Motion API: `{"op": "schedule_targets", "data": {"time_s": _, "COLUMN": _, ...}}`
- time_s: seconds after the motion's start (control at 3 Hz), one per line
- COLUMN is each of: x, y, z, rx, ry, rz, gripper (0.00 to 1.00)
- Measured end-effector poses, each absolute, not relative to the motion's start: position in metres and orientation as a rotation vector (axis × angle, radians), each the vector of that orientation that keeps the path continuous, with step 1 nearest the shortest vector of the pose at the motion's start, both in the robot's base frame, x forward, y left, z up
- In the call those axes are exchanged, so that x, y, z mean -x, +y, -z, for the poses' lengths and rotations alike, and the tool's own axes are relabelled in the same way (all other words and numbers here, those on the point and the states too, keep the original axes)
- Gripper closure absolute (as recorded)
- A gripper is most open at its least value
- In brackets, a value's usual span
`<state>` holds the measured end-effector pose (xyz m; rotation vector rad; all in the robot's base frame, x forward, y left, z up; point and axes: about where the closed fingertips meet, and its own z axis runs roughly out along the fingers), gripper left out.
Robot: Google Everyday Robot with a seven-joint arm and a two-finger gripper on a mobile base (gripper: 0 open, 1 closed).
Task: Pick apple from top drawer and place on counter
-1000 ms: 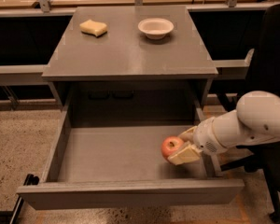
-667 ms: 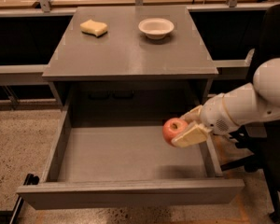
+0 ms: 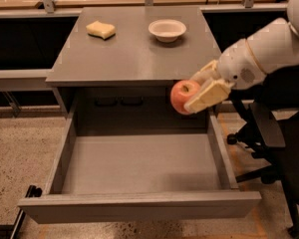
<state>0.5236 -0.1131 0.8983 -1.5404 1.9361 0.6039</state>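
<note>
The red-pink apple (image 3: 182,96) is held in the air above the right side of the open top drawer (image 3: 139,163), level with the counter's front edge. My gripper (image 3: 199,89) reaches in from the right and is shut on the apple, one cream finger in front of it and one behind. The drawer is pulled fully out and its flat grey bottom is bare. The counter (image 3: 134,54) is the grey cabinet top just behind and above the apple.
A yellow sponge (image 3: 100,29) lies at the counter's back left and a white bowl (image 3: 167,30) at its back middle. A black office chair (image 3: 274,133) stands to the right of the drawer. My white arm (image 3: 269,49) crosses above it.
The gripper has lifted the apple from the drawer's right side up to the level of the counter's front edge. The arm has risen with it.
</note>
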Motion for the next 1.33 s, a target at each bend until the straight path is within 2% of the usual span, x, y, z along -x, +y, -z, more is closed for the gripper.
{"op": "schedule_targets", "data": {"time_s": 0.33, "x": -0.538, "y": -0.110, "z": -0.942, "rx": 1.549, "ry": 1.860, "rz": -0.551, "gripper": 1.00}}
{"op": "schedule_targets", "data": {"time_s": 0.67, "x": -0.538, "y": -0.109, "z": -0.934, "rx": 1.503, "ry": 1.869, "rz": -0.553, "gripper": 1.00}}
{"op": "schedule_targets", "data": {"time_s": 1.33, "x": -0.616, "y": -0.095, "z": -0.944, "rx": 1.351, "ry": 1.805, "rz": -0.459, "gripper": 1.00}}
